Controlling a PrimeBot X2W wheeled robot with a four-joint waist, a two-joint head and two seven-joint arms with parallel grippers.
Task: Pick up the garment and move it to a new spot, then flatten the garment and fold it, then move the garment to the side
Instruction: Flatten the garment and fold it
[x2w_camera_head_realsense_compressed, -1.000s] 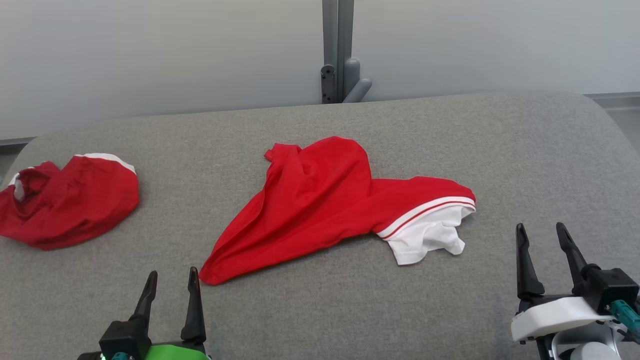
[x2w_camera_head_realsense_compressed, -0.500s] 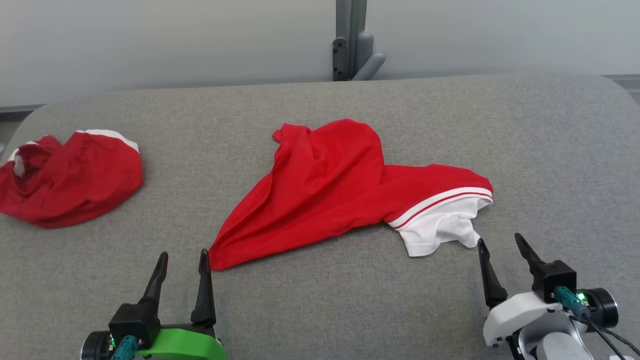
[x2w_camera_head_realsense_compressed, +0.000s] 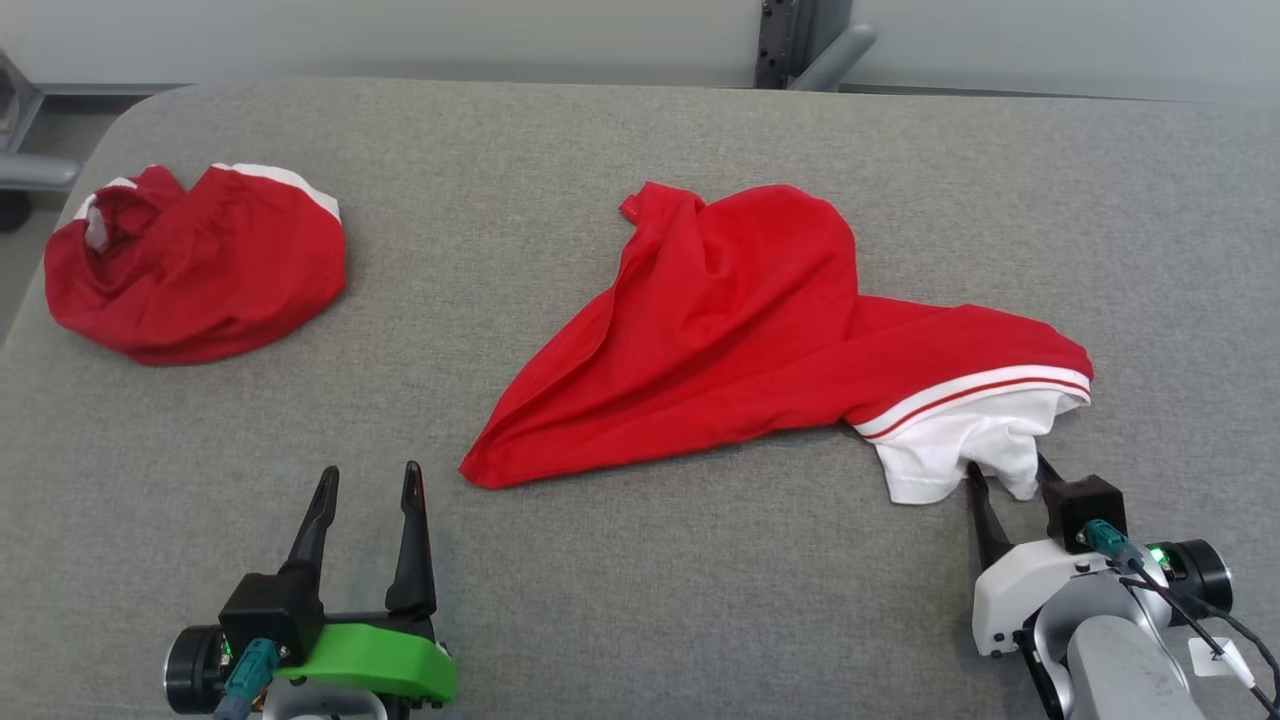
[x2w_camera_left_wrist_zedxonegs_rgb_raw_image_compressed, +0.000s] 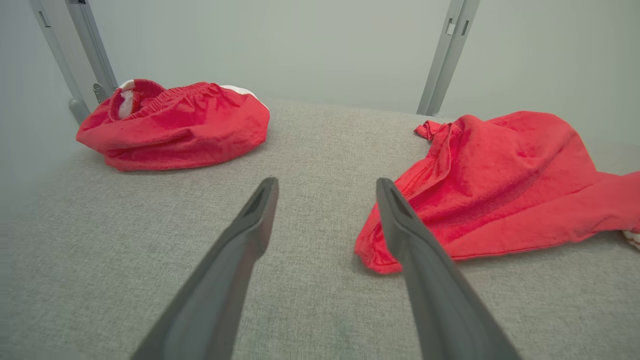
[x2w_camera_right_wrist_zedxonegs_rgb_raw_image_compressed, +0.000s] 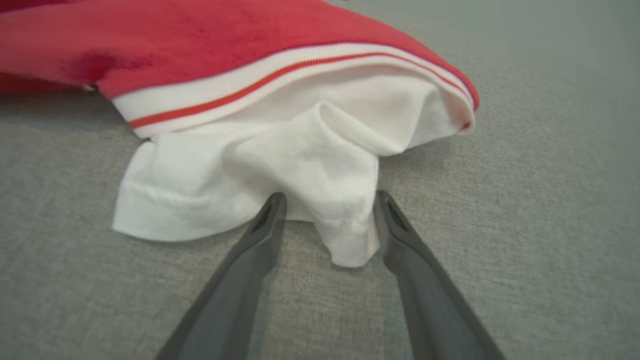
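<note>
The garment is a red shirt with a white, red-striped sleeve, crumpled in the middle of the grey padded table. My right gripper stands at the sleeve's near corner. In the right wrist view the gripper is open, and a hanging fold of the white sleeve lies between its fingers. My left gripper is open just left of the garment's near red tip. In the left wrist view the gripper has bare table between its fingers, and the garment lies to its right.
A second red garment with white trim lies bunched at the table's far left, also in the left wrist view. A grey metal post stands behind the table's back edge. The table's left edge curves away near that second garment.
The head camera has tilted down and turned, so the whole picture shifted. My right gripper has moved forward and left to the white sleeve, whose corner now sits between its fingers. The left gripper stays open.
</note>
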